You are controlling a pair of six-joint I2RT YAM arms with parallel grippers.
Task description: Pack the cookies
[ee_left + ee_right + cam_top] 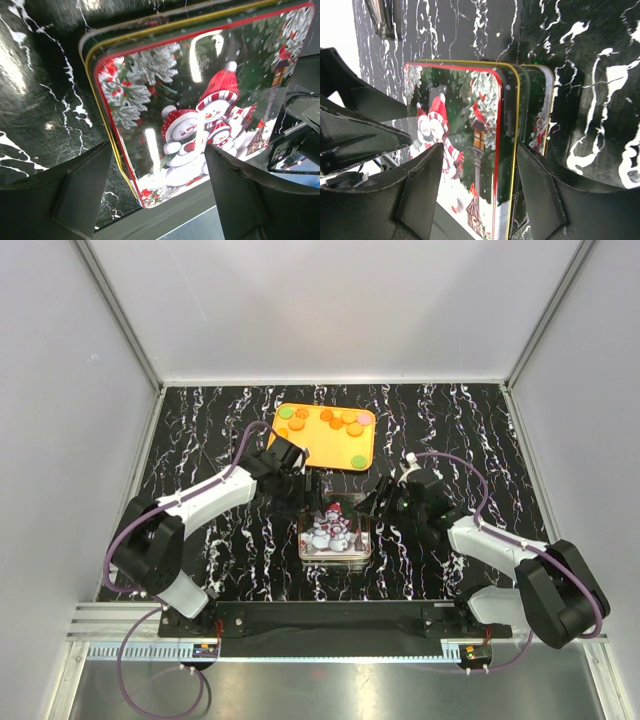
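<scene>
Several cookies [340, 421], orange, green and pink discs, lie on the orange tray [325, 447] at the back of the table. In front of it sits a closed tin [335, 532] with a snowman lid [200, 115]. My left gripper [303, 492] hovers at the tin's far left corner. Its jaws stand open in the left wrist view [157, 146], astride the lid's edge. At the tin's far right corner is my right gripper [375, 508], also open [480, 146]. One of its fingers [422, 190] is over the lid [465, 120] and the other is outside the tin's rim. Neither holds anything.
The table [200, 430] is black marble-patterned, with grey walls on three sides. The arm bases stand on a rail [330, 620] at the near edge. Purple cables loop along both arms.
</scene>
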